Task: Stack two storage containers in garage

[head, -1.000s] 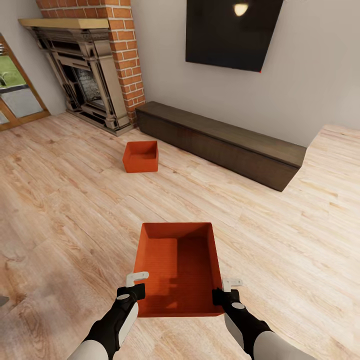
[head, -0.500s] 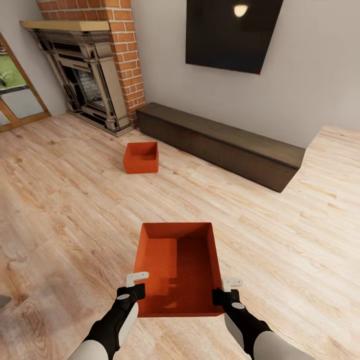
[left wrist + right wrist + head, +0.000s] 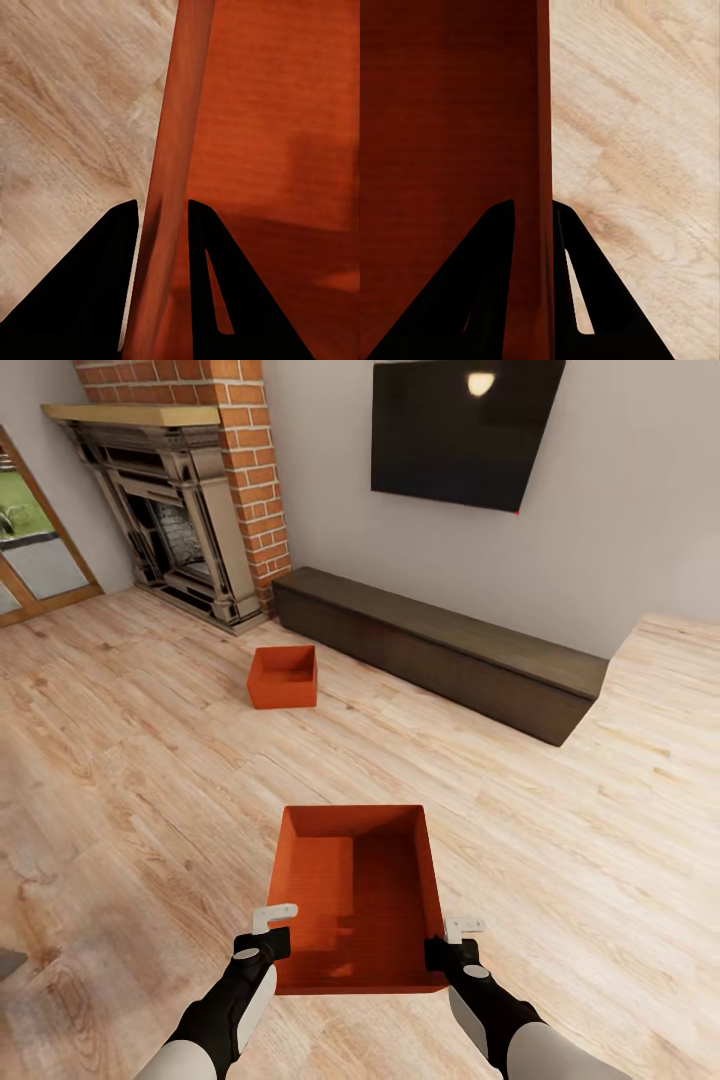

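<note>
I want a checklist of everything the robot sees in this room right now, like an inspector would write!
Surface: light wood plank floor, bare around the boxes.
Job's things: near storage container, orange-red and open-topped, held between both arms; far storage container sits on the floor in front of the bench.
Clutter: nothing seen.
Grippers: left gripper has a finger on each side of the near container's left wall; right gripper straddles its right wall the same way.
Cables: nothing seen.
Surroundings: long dark bench along the wall, black TV above it, fireplace beside a brick chimney, glass door at far left.
</note>
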Available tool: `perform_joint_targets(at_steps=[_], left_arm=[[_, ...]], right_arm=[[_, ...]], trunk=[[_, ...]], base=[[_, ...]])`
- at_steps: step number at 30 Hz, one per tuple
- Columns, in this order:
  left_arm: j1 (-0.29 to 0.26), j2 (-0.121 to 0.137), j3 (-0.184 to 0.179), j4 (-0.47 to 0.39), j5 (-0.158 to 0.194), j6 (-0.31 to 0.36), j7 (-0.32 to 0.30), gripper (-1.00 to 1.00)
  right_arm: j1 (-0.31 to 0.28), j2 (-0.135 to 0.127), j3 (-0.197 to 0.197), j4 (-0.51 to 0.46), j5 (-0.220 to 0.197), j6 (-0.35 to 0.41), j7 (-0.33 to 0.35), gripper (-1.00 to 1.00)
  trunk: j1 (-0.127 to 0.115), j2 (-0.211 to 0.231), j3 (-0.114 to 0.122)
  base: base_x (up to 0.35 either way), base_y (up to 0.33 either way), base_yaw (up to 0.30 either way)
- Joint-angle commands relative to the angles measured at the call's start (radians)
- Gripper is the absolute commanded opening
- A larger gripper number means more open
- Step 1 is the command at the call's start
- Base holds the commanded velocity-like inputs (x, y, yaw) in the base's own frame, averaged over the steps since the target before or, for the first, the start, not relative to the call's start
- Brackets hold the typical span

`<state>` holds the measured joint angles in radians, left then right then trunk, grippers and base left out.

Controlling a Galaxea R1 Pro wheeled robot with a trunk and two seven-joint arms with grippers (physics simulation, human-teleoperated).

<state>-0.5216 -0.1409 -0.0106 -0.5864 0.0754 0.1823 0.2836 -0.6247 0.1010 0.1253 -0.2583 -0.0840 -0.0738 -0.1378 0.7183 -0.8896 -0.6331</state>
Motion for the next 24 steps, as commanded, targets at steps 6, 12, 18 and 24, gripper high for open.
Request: perform_joint_targets(at_steps=[6, 12, 18, 24], left_arm=[[0.0, 0.001, 0.0, -0.003, -0.003, 0.008, 0.01, -1.0], [0.0, 0.002, 0.0, -0.003, -0.003, 0.008, 0.009, -1.0], [0.0, 0.002, 0.0, -0.003, -0.003, 0.008, 0.009, -1.0], [0.0, 0.002, 0.0, -0.003, -0.003, 0.008, 0.009, -1.0]], right_arm=[[-0.001, -0.001, -0.009, 0.001, -0.007, -0.006, -0.008, -1.0], [-0.001, -0.001, -0.009, 0.001, -0.007, -0.006, -0.008, -1.0], [-0.001, -0.001, -0.008, 0.001, -0.007, -0.006, -0.008, -1.0], [-0.001, -0.001, -0.007, 0.001, -0.006, -0.006, -0.008, -1.0]], trunk=[[-0.023, 0.042, 0.018], [-0.046, 0.084, 0.037], [-0.069, 0.126, 0.056], [-0.092, 0.168, 0.075]], base=[[0.0, 0.0, 0.0], [0.0, 0.0, 0.0], [0.0, 0.0, 0.0], [0.0, 0.0, 0.0]])
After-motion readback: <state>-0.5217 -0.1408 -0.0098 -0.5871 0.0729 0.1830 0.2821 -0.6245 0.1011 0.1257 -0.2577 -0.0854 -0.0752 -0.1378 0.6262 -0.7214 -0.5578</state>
